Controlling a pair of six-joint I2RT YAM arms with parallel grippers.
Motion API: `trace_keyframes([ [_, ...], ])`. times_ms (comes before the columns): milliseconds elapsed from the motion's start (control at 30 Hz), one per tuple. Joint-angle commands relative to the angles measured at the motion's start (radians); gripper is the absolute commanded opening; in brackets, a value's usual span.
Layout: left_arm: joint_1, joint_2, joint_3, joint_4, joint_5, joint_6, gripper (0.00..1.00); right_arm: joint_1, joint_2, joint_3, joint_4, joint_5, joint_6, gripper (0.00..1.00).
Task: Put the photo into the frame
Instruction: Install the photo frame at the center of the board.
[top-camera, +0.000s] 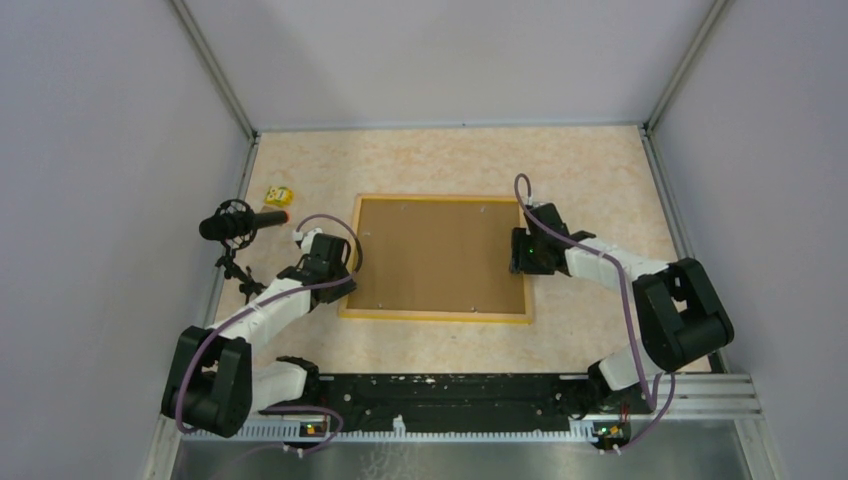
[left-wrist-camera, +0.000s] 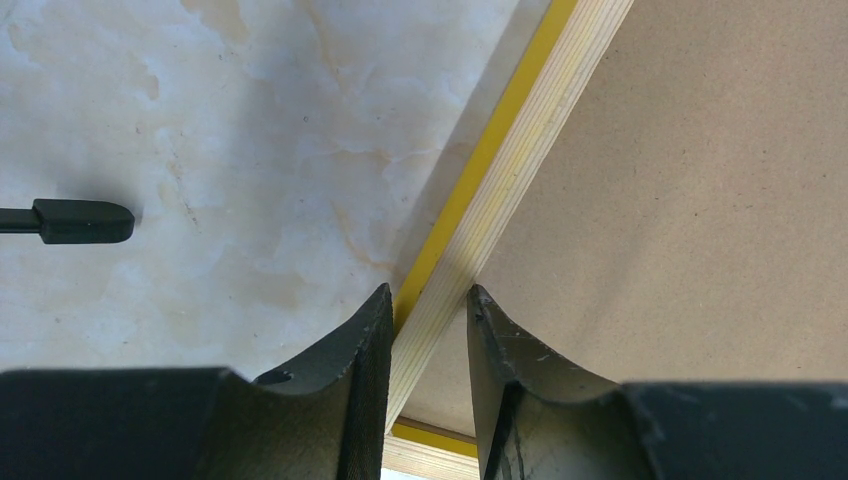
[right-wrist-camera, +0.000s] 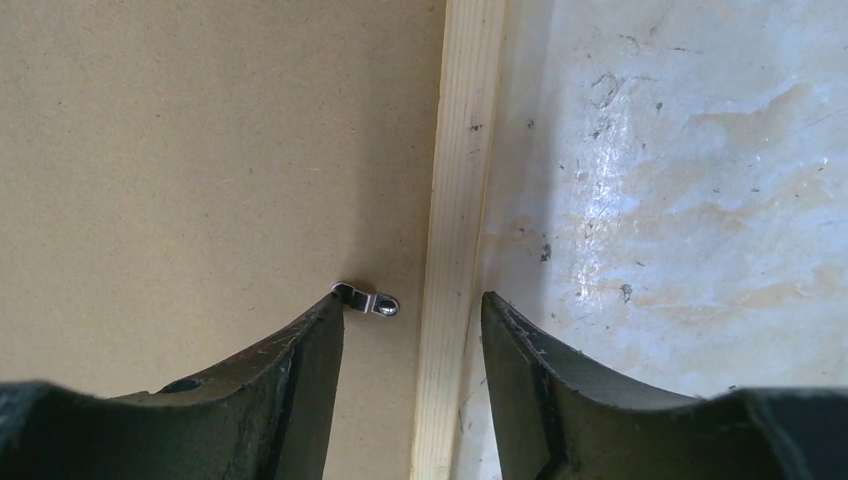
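Observation:
The frame (top-camera: 435, 316), with its narrow yellow-orange border, lies flat mid-table, filled by the brown backing board (top-camera: 440, 255). The photo is not in view. My left gripper (top-camera: 340, 285) is at the frame's left edge near the front corner. In the left wrist view the gripper (left-wrist-camera: 430, 295) is open, its jaws straddling the pale wood border (left-wrist-camera: 520, 150). My right gripper (top-camera: 518, 250) is at the right edge. In the right wrist view it (right-wrist-camera: 412, 300) is open astride the border (right-wrist-camera: 460, 150), its left finger by a small metal clip (right-wrist-camera: 368, 300) on the board (right-wrist-camera: 200, 150).
A black microphone on a stand (top-camera: 240, 222) stands at the left wall; a foot of the stand also shows in the left wrist view (left-wrist-camera: 80, 221). A small yellow object (top-camera: 278, 195) lies behind it. Grey walls enclose the table, and a metal rail (top-camera: 460, 395) runs along the near edge.

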Motion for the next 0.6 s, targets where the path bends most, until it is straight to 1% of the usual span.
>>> trace_keyframes([
  [0,0.003,0.021,-0.002,-0.028,-0.039,-0.001,0.37,0.007,-0.020,-0.030,-0.017,0.028,-0.032,0.52],
  [133,0.003,0.023,-0.003,-0.027,-0.034,0.002,0.36,0.008,0.008,-0.031,0.025,0.043,-0.031,0.51],
  [233,0.003,0.029,-0.002,-0.025,-0.030,0.004,0.36,0.007,0.045,-0.021,0.052,0.055,-0.021,0.43],
  [433,0.002,0.026,-0.003,-0.026,-0.029,0.005,0.35,0.008,0.053,-0.010,0.047,0.118,0.027,0.36],
  [567,0.003,0.032,-0.005,-0.021,-0.019,0.007,0.34,0.008,0.059,-0.010,0.062,0.120,0.048,0.36],
])
